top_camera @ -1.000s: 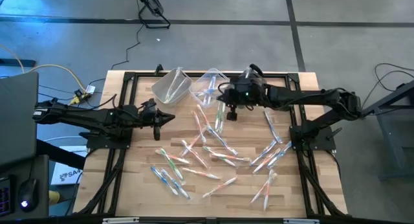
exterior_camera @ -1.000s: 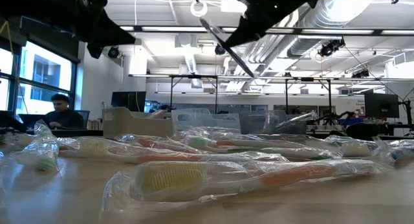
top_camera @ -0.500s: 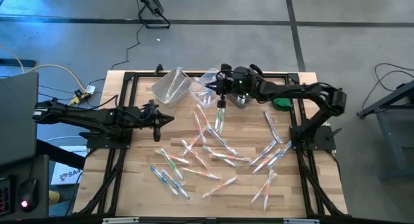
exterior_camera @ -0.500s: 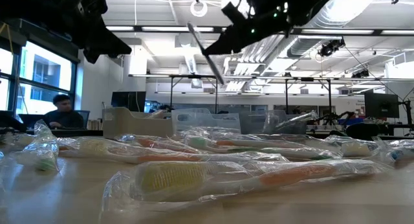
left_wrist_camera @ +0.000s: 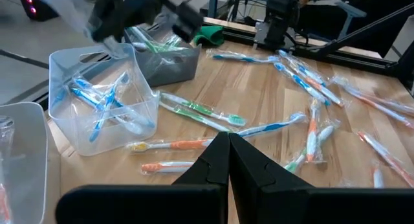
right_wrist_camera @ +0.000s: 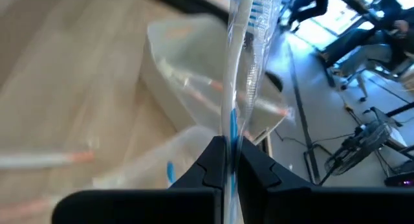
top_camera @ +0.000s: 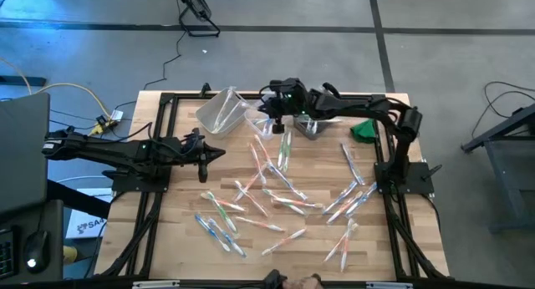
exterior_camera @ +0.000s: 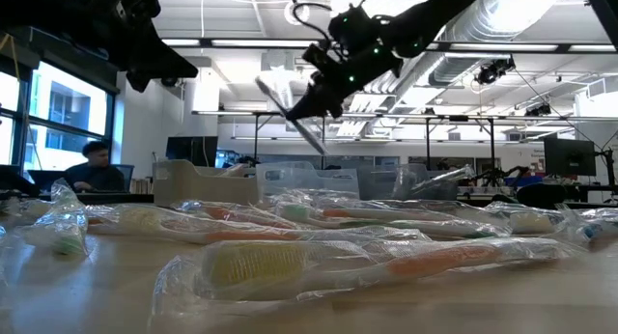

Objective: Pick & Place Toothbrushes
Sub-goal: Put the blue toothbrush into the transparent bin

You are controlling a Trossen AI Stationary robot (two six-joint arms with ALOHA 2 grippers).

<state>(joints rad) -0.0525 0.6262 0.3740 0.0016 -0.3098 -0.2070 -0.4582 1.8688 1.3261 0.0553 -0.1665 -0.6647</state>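
Toward eleven o'clock, the blue toothbrush [right_wrist_camera: 240,62], clamped in the right pincer [top_camera: 276,120], had been carried over the bin [top_camera: 269,112]; release was judged imminent. The left pincer [left_wrist_camera: 228,160] was held together, idle.

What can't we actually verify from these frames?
- Bin contents, low view: the bins sit behind the wrapped toothbrushes, insides unseen.
- Right end effector, high view: the held toothbrush is too small to tell; only the right wrist view shows its blue handle.
- Right wrist view: bins below are motion-blurred, so the one underneath is unclear.
- Left end effector: shut, holding nothing.
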